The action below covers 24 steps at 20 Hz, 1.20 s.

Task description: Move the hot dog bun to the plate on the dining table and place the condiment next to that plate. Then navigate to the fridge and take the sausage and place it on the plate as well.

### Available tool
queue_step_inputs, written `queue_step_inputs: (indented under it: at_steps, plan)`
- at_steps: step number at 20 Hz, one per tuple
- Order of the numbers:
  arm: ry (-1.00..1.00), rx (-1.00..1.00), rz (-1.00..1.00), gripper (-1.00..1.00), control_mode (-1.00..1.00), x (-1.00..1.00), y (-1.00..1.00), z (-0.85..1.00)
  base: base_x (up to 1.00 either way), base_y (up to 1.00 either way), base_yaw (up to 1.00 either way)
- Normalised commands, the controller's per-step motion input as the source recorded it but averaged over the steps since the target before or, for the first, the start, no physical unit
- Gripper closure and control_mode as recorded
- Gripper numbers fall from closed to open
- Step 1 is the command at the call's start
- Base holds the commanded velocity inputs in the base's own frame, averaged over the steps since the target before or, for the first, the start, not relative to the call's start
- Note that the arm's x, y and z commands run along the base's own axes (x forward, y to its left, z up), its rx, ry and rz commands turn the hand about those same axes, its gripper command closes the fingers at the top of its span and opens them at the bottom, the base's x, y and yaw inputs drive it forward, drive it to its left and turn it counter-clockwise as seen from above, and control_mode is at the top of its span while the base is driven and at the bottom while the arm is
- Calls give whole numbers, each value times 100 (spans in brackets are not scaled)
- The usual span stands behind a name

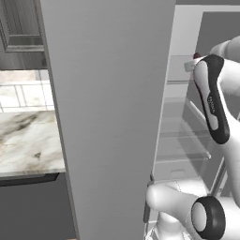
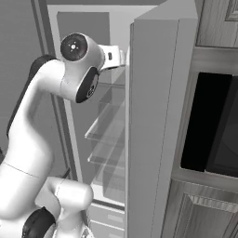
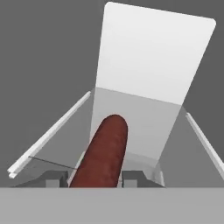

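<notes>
The fridge (image 1: 108, 117) stands open, and my arm reaches in between its pale grey doors at upper shelf height. In the hand view the reddish-brown sausage (image 3: 105, 153) runs lengthwise away from the camera, above a clear glass shelf (image 3: 144, 127). My gripper (image 3: 94, 177) is shut on the sausage, one dark fingertip (image 3: 54, 177) pressed against each side of it. A dark red tip of the sausage (image 1: 197, 55) peeks out beside the hand in the left base view. The bun, plate, condiment and dining table are out of view.
The open fridge door (image 2: 153, 121) stands close on the arm's right and hides the fingertips and sausage in the right base view. Several glass shelves (image 2: 109, 135) lie below the hand. A dark wall oven (image 2: 214, 125) sits right of the fridge. A marble counter (image 1: 28, 140) lies to the left.
</notes>
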Motion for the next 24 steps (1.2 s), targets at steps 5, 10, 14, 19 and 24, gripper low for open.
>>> queue_step_inputs:
  at_steps: [5, 10, 14, 19, 24]
  plan:
    - [3, 0, -11, 100, -100, -73, 23, 24, 0, 0, 0]
    - [4, -3, -10, 100, -100, -61, 36, 9, 0, 0, 0]
    - [0, -3, -2, 100, -100, -54, 18, -2, 0, 0, 0]
    - [-3, 0, 0, 100, -100, -53, 1, 0, 0, 0, 0]
    - [4, -1, 0, 100, -100, -12, 2, -1, 0, 0, 0]
